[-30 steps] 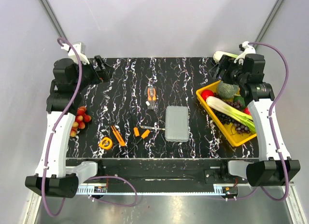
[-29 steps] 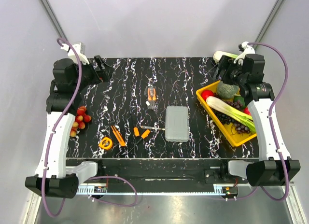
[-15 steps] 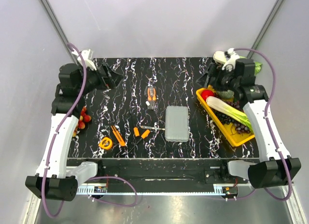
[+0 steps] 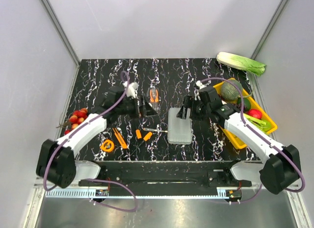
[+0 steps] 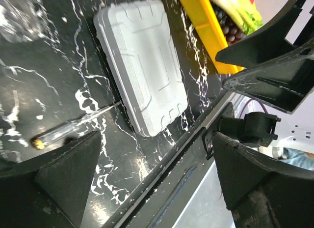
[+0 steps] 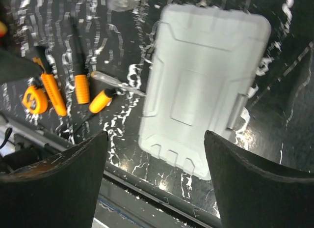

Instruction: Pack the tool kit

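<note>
Because the grey case (image 4: 180,126) lies shut and flat on the worktop (image 4: 98,75), with nothing bracing it, the main risk is that a push from one side slides it instead of opening it. It sits near the front edge, so a shove that way could send it off the worktop. A latch tab shows on one long edge in the right wrist view; a pad that misses it would likely skate along the smooth lid.

The clear-handled screwdriver (image 4: 156,130) lies with its tip right at the case's left edge, so any shift of the case would probably knock it. The pliers (image 4: 154,97) lie just beside the left gripper (image 4: 145,110) and could be clipped in a sideways sweep. Both arms reach toward the same small spot, so the grippers might collide over the case. The orange-handled screwdrivers (image 4: 143,135) and tape measure (image 4: 107,146) lie unpacked to the left.

The left arm stretches in low from its base, wrist angled toward the case, fingers spread wide and holding nothing. The right arm reaches across from beside the yellow tray (image 4: 239,144); the right gripper (image 4: 185,111) hangs over the case's far end, fingers wide apart and empty.
</note>
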Available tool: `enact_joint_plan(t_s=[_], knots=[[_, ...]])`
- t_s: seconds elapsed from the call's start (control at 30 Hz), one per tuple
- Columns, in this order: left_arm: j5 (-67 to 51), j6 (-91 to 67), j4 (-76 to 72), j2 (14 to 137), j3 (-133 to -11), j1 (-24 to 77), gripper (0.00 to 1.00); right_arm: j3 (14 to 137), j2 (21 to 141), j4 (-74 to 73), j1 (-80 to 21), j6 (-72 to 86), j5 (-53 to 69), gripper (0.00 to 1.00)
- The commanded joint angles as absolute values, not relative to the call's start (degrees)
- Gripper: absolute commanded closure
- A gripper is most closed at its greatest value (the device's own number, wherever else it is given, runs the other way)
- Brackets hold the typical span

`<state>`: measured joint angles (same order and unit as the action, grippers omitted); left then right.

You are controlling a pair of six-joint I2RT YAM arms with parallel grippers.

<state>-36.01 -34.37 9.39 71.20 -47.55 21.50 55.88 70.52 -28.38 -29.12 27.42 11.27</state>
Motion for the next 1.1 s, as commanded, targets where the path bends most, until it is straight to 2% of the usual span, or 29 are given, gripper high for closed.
enact_joint_plan(t_s=[0.0, 0.23, 0.57, 0.83, 1.07], knots=[[-33.14, -38.84, -2.37, 77.15, -48.42, 25.57, 0.01, 50.81, 71.1, -22.86, -29.97, 35.32, 2.64, 0.16], [-31.21, -40.6, -4.74, 91.13, -54.66, 29.44, 0.01, 46.85, 75.49, -18.64, -30.15, 36.91, 1.66, 0.2], [-30.32, -43.07, -5.45, 98.35, -56.95, 29.97, 0.02, 45.97, 83.23, -14.33, -30.15, 38.49, 3.78, 0.37], [-19.88, -37.8, 5.17, 95.81, -58.54, 29.88, 0.05, 49.83, 91.48, -9.59, -32.69, 40.08, 5.01, 0.43], [-6.25, -33.84, 11.42, 83.87, -51.7, 26.9, 0.04, 57.38, 99.57, -7.29, -35.42, 41.84, 5.27, 0.44]])
